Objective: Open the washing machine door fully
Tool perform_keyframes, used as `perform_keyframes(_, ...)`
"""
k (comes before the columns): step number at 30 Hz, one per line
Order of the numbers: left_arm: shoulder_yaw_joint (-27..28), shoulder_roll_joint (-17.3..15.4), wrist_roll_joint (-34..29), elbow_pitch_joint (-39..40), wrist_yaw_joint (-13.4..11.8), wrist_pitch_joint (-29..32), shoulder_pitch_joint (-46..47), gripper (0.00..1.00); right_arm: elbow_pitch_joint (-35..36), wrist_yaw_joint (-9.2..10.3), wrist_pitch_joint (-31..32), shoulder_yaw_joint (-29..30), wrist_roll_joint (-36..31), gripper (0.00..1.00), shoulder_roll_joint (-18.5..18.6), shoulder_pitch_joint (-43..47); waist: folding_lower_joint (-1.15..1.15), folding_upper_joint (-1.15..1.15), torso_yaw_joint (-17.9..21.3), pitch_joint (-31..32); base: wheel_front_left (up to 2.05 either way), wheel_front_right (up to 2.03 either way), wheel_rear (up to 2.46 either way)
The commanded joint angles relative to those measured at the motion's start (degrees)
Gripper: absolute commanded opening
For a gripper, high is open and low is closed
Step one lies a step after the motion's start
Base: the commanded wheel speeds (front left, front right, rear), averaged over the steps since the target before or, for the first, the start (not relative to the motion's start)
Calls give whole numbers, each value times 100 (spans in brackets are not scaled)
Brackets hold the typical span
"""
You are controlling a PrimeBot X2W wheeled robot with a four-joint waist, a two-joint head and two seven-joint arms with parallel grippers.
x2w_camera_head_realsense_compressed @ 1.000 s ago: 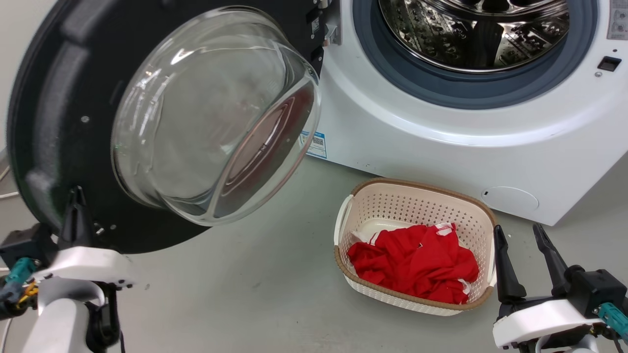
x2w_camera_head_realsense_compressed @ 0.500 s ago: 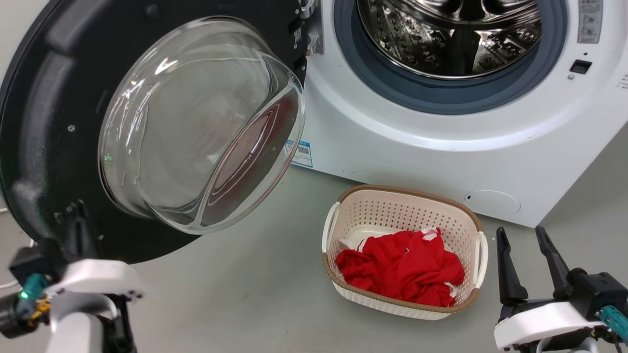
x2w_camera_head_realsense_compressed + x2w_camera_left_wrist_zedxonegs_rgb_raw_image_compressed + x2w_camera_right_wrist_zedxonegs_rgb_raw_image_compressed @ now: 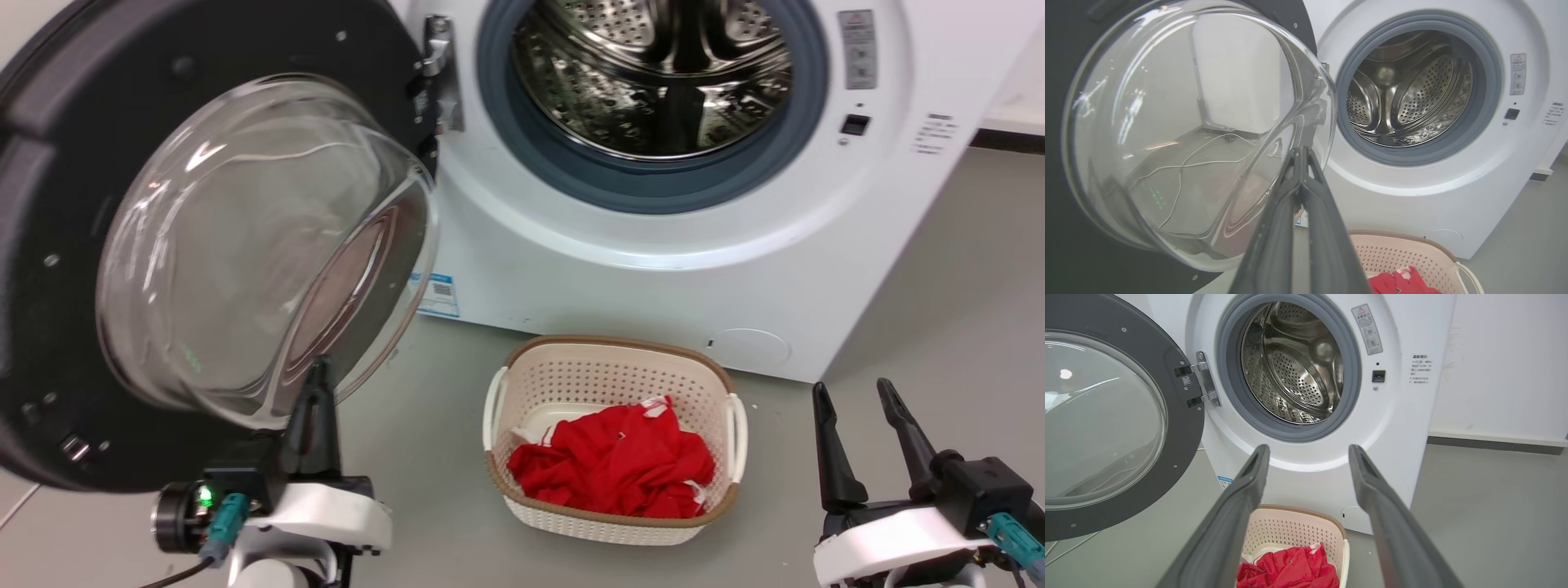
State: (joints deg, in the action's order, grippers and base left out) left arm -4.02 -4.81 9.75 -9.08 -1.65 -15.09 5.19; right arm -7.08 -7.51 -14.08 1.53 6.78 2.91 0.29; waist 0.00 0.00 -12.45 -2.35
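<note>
The washing machine door (image 3: 245,245), where does it hang?

Off the left side of the washing machine (image 3: 653,269), on the hinge (image 3: 437,73) at the left edge of the washer's front. It stands wide open, its black inner face and bulging glass bowl turned toward the head camera.

And the left gripper (image 3: 317,384)?

Out in front of the washer's left corner. Its two fingers are pressed together with nothing between them, and their tips point up at the lower edge of the glass bowl (whether they touch it or stop just short, I cannot tell).

What shows on the washer itself?

A blue sticker (image 3: 437,294) low at its left corner, then the steel drum (image 3: 653,82) open to view inside the grey ring (image 3: 653,184), and a small round flap (image 3: 749,347) low on the right of its front.

Anything before it?

A pale basket (image 3: 604,527) sits on the floor (image 3: 939,286) just in front of the washer, below the drum opening, with red cloth (image 3: 612,474) bunched inside.

The right gripper (image 3: 853,400)?

In front of the washer's right corner, fingers spread apart, holding nothing.
</note>
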Motion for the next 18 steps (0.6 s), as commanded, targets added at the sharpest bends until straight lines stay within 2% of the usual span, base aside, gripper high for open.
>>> perform_keyframes(1, -60, 29, -43, 11, -1, -11, -18, 34, 38, 4, -16, 17, -60, 100, -7, 40, 0, 0, 185, 65, 0, 0, 0)
perform_keyframes(2, -102, 61, -57, 44, 2, -11, 6, 49, 58, 4, -19, 34, -104, 100, -8, 41, 0, 0, 253, 67, 0, 0, 0)
perform_keyframes(3, -173, 80, -80, 44, 17, -10, 29, 87, 75, 4, -24, 66, -95, 100, -8, 39, 0, 0, 316, 64, 0, 0, 0)
perform_keyframes(4, -233, 97, -112, 34, 35, -10, 43, 100, 77, 4, -25, 94, -103, 100, -8, 37, 0, 0, 386, 67, 0, 0, 0)
perform_keyframes(11, -447, 143, -328, 72, -52, -11, 90, 100, 169, 4, -39, 224, -226, 100, -9, 68, 0, 0, 804, 65, 0, 0, 0)
perform_keyframes(18, -482, 160, -442, 111, -165, -10, 46, 100, 194, 4, -47, 162, -229, 100, -8, 82, 0, 0, 934, 53, 0, 0, 0)
